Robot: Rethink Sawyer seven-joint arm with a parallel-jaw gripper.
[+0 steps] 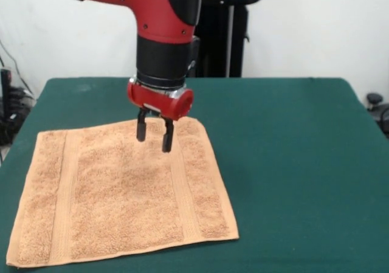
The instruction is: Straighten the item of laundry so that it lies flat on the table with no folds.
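End effector (154,139) pointing down, fingers apart, above flat towel (121,191)

- A plain white wall (316,24) fills the back of the room.
- Black cables (13,106) and dark gear sit at the left edge, low down by the wall.
- A small black wheel (375,98) shows at the right edge.
- The light is soft and even.
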